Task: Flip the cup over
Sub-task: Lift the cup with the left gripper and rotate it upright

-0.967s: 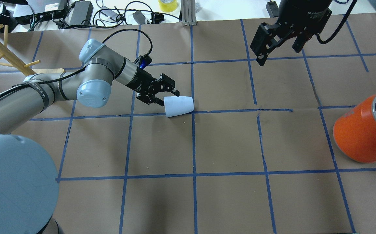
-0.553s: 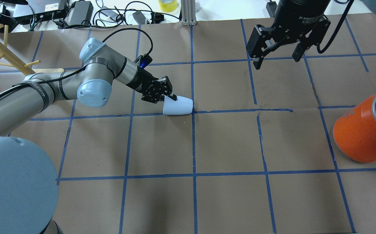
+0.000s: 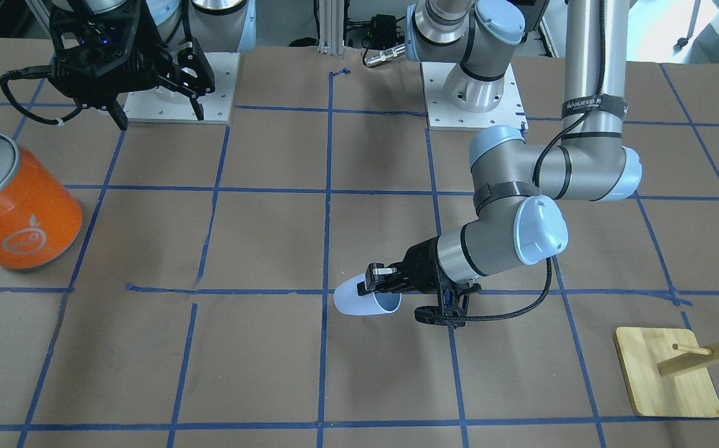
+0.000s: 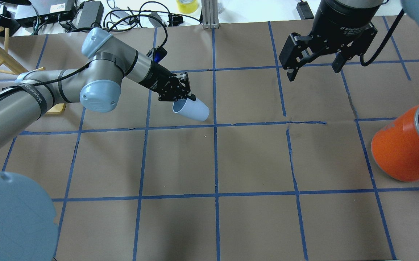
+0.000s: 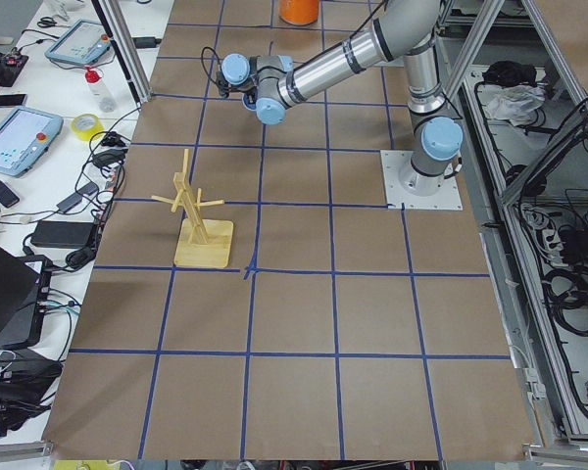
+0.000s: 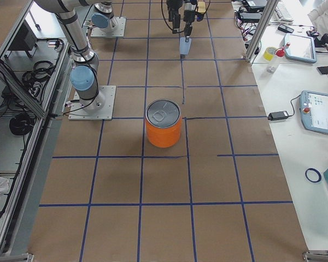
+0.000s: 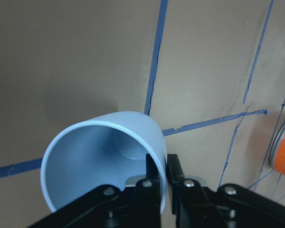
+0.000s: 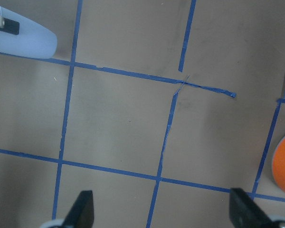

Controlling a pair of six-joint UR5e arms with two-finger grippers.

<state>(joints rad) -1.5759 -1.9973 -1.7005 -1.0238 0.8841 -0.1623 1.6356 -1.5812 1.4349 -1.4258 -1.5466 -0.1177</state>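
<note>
The cup [image 4: 193,109] is a pale bluish-white tapered tumbler. My left gripper [image 4: 185,98] is shut on its rim and holds it tilted above the table, mouth toward the arm. In the front-facing view the cup [image 3: 353,302] hangs lifted from the left gripper [image 3: 377,287]. In the left wrist view one finger sits inside the cup [image 7: 104,161] and one outside, pinching the wall. My right gripper [image 4: 314,69] is open and empty, high over the far right of the table; it shows in the front-facing view [image 3: 154,115] too. The right wrist view shows the cup [image 8: 23,40] at top left.
A large orange can [image 4: 403,148] with a silver top stands at the right edge. A wooden peg stand [image 3: 667,373] sits at the robot's far left. Cables and power bricks [image 4: 93,14] lie beyond the table's far edge.
My left gripper closed on the cup's rim, lifted it off the table and turned it, so the mouth now shows from above. The right gripper only turned slightly.
</note>
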